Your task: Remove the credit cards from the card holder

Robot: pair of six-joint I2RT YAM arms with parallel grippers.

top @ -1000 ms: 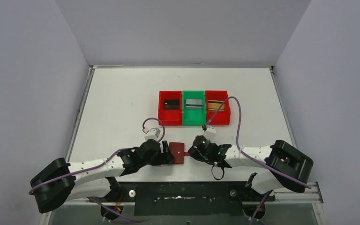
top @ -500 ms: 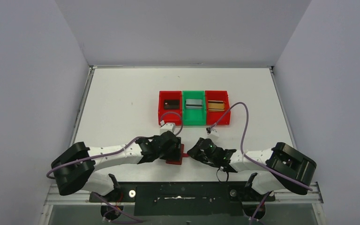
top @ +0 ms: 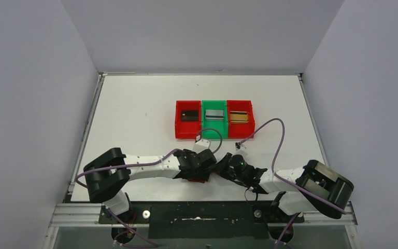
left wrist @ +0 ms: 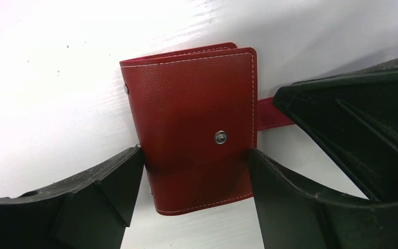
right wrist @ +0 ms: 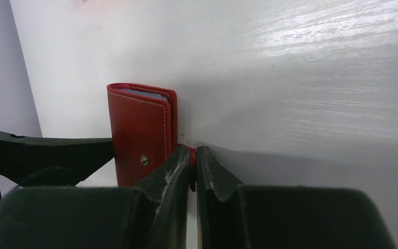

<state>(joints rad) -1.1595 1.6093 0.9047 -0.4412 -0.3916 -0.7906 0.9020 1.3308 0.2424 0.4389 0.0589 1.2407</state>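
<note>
The card holder (left wrist: 192,119) lies closed on the white table near the front edge, dark red with a metal snap; in the top view only a red sliver (top: 199,179) shows under the arms. My left gripper (left wrist: 194,155) is open and straddles it, one finger close against each side edge. My right gripper (right wrist: 193,151) is shut on the holder's red clasp tab (left wrist: 269,115), which sticks out to the side. A bluish sleeve edge (right wrist: 144,94) shows at the holder's top; any credit cards inside are hidden. A black card (top: 189,115), a silver one (top: 214,114) and a gold one (top: 239,116) lie in the bins.
Three open bins stand in a row mid-table: a red bin (top: 179,129), a green bin (top: 213,135) and a second red bin (top: 249,130). Purple cables loop above both wrists. Both arms crowd together at the table's near edge (top: 150,199).
My left arm has swung right and come over the card holder, its fingers now on both sides of it. The right gripper has turned slightly in place, still pinching the tab.
</note>
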